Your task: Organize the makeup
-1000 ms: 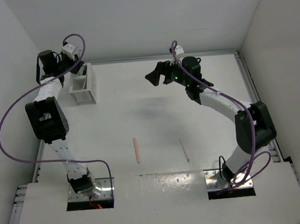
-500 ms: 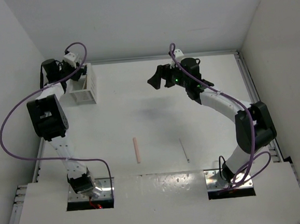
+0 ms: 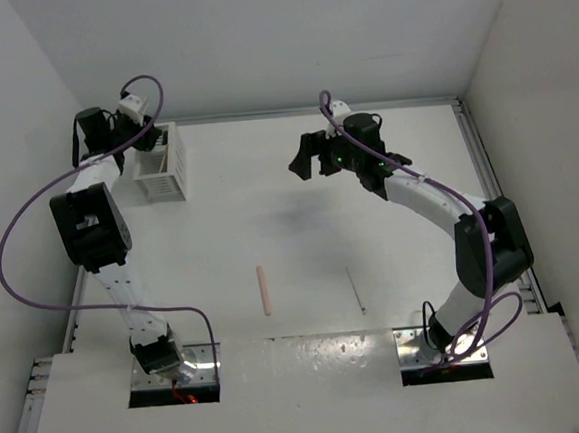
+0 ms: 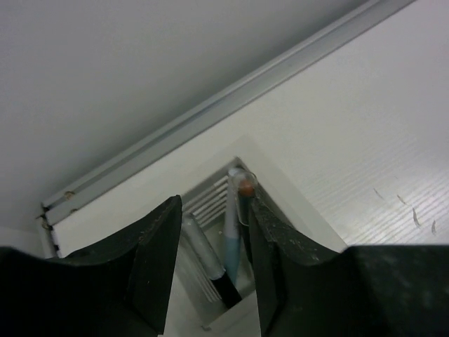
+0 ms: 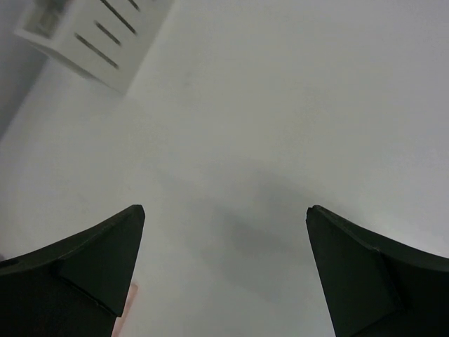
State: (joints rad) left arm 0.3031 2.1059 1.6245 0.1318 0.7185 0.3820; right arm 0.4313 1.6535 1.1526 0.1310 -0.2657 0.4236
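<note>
Left gripper (image 4: pixel 214 210): stationed over the white slatted box (image 3: pixel 162 172) at the far left corner of the table (image 3: pixel 268 203). Its jaws are partly parted and clamp nothing. Standing in the box and seen through the gap are a pale blue stick (image 4: pixel 231 242), a dark stick (image 4: pixel 243 203) close against one finger, and a pale grey stick (image 4: pixel 199 246). Contact between the dark stick and that finger cannot be determined.

Right gripper (image 3: pixel 307 157): raised above the far middle of the table. Its jaws are spread wide and hold nothing.

Loose items: a pink stick (image 3: pixel 263 290) lies flat near the front edge, left of centre. A thin white stick (image 3: pixel 355 290) lies to its right, apart from it. Both are well away from the box and from either gripper.
</note>
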